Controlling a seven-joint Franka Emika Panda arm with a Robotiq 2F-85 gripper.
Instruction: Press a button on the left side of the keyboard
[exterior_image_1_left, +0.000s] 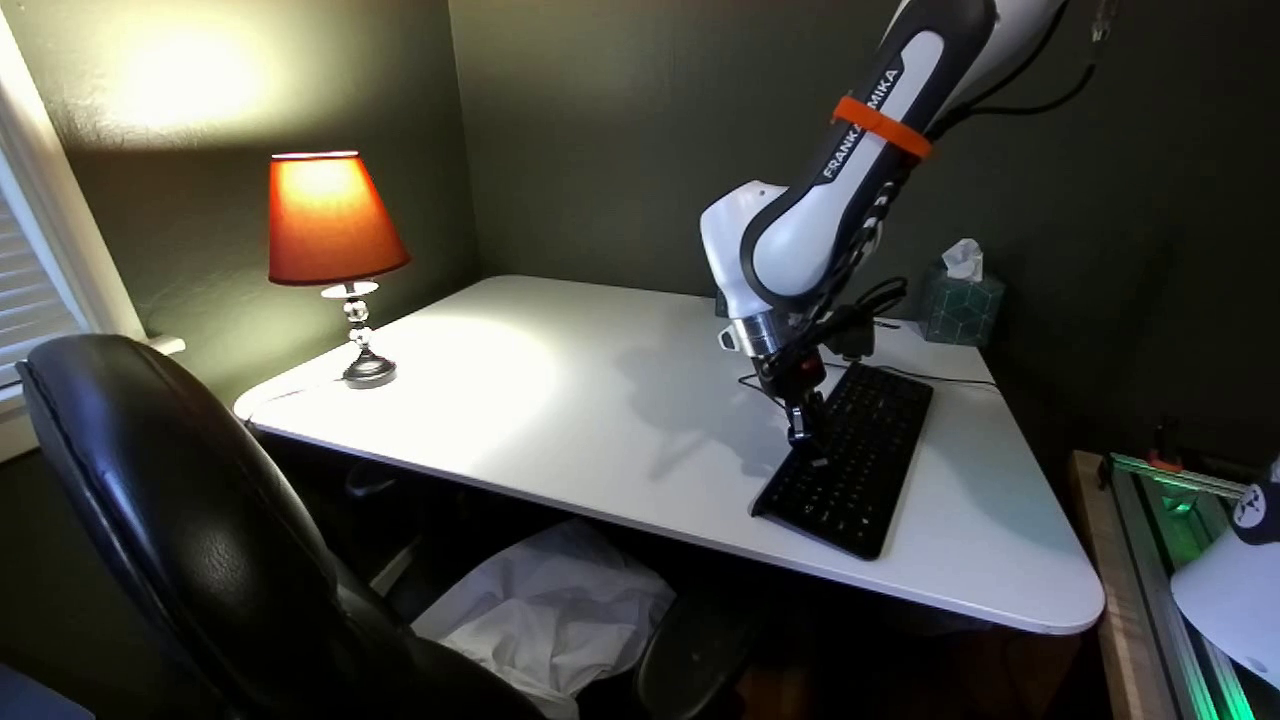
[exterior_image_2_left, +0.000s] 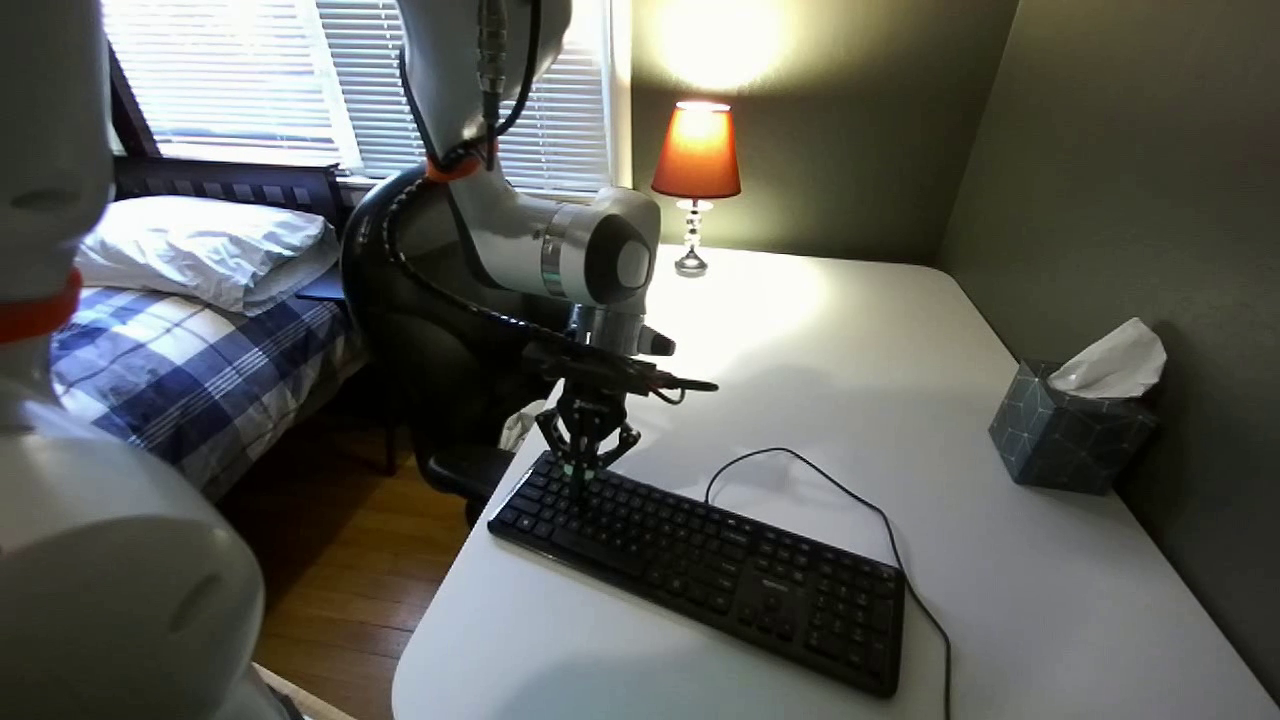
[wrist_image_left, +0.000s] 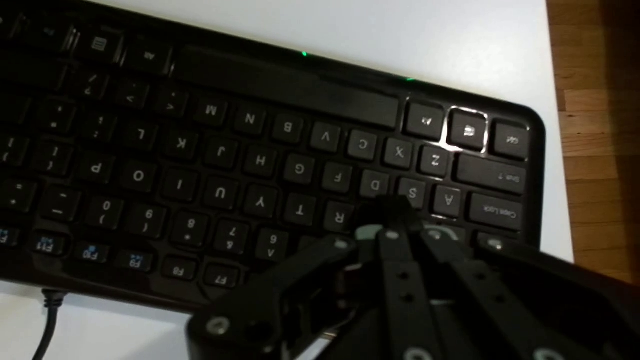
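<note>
The flat black keyboard (exterior_image_1_left: 880, 450) lies on the white table and shows in both exterior views (exterior_image_2_left: 690, 555). In the wrist view the keyboard (wrist_image_left: 260, 160) appears upside down, with its left end at the right of the picture. My gripper (wrist_image_left: 395, 207) points down over the left part of the keyboard, by the D and S keys. Its fingertips are together with nothing seen between them, and they hide the keys right under them. In both exterior views the gripper (exterior_image_1_left: 808, 448) (exterior_image_2_left: 579, 485) is at the keys; I cannot tell whether a key is pressed.
The keyboard's thin black cable (exterior_image_2_left: 880, 510) runs over the white table (exterior_image_1_left: 600, 400). A tissue box (exterior_image_2_left: 1065, 430) stands by the wall. A lamp with an orange shade (exterior_image_1_left: 335, 225) stands at the table's far end. A black chair (exterior_image_1_left: 190, 520) stands at the table's edge.
</note>
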